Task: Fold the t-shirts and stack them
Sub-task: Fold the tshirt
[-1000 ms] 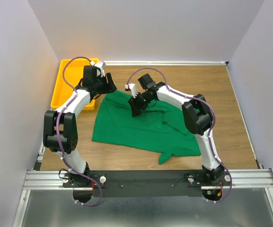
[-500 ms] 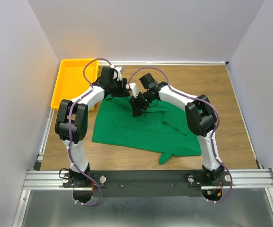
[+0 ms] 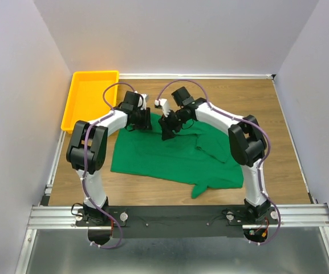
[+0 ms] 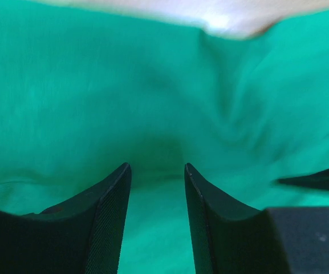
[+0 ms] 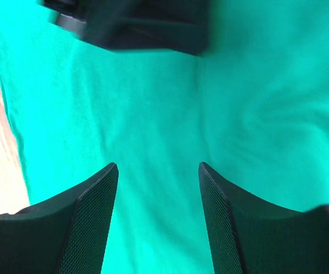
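Currently the grasp step, I judge: green t-shirt (image 3: 170, 162) lies rumpled on the counter (image 3: 284, 114); left end effector (image 4: 155, 169) and right end effector (image 5: 157, 166) hover partly open over its far edge, holding nothing. Next likely: pinch fabric, spread flat.

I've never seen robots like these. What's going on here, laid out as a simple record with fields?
Shirt: one green t-shirt, spread out on the wooden table, not yet folded
Left gripper: open, low at the shirt's far edge
Right gripper: open, low over the shirt, close beside the left one
Tray: yellow tray, far left corner
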You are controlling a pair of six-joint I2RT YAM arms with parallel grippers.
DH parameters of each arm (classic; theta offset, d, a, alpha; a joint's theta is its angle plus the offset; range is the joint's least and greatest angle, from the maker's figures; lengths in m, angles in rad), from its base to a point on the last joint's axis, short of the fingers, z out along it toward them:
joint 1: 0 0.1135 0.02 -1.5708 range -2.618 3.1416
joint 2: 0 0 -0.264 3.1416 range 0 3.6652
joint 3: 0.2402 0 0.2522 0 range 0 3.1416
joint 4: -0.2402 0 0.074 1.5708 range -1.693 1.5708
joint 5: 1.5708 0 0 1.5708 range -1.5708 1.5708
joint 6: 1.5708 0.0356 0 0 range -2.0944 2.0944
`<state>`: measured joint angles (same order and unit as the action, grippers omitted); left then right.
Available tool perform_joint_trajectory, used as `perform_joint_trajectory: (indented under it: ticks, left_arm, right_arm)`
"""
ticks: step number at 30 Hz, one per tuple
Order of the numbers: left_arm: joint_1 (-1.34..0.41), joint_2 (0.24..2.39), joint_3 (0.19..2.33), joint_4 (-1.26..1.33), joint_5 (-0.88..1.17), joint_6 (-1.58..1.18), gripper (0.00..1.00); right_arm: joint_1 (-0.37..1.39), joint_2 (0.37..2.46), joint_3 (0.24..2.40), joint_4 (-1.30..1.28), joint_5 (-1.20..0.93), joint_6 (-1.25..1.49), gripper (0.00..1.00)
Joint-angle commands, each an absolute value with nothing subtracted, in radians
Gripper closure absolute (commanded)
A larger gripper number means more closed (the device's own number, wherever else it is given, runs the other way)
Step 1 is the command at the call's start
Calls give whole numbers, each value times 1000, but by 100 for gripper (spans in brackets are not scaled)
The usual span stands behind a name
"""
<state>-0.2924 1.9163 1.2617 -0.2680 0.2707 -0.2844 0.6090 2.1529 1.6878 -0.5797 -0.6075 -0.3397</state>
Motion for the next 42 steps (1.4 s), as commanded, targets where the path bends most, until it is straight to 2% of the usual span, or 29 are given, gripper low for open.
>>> perform_joint_trajectory:
  ticks: [1,2,4,5,6,8,9,11,15,19,23,27,32,42]
  left_arm:
    - [-296,1789,1212,-301,166,-272,53]
    - [-296,1778,1204,-325,146,-272,55]
    - [-290,1755,1206,-354,91,-276,71]
    - [-287,1744,1204,-356,77,-287,74]
    - [-284,1729,1203,-344,68,-291,74]
    - [-273,1683,1198,-277,75,-314,65]
    - [-268,1675,1203,-256,87,-327,55]
    - [-249,1699,1241,-218,162,-363,51]
    - [-242,1827,1356,-250,213,-387,54]
    - [-242,1923,1417,-276,199,-400,62]
    - [-241,1988,1453,-301,157,-400,64]
    - [-235,2034,1485,-321,130,-400,67]
    - [-229,2117,1545,-357,91,-406,69]
    - [-201,2272,1730,-471,41,-449,73]
  right_arm:
    - [519,2059,1658,-580,-660,-318,34]
    - [496,2045,1652,-581,-667,-310,34]
    - [419,2007,1632,-581,-689,-296,33]
    - [367,1997,1625,-581,-695,-279,33]
    - [342,1988,1617,-581,-693,-270,33]
    - [273,1970,1594,-581,-686,-240,33]
    - [253,1964,1583,-581,-677,-227,33]
    - [192,1947,1545,-581,-670,-184,33]
    - [102,1913,1470,-581,-667,-117,36]
    - [46,1879,1401,-581,-586,-121,50]
    - [20,1894,1384,-577,-549,-138,52]
    - [17,1959,1408,-566,-537,-140,58]
    - [15,2051,1468,-555,-497,-130,59]
    - [15,2101,1555,-548,-500,-104,58]
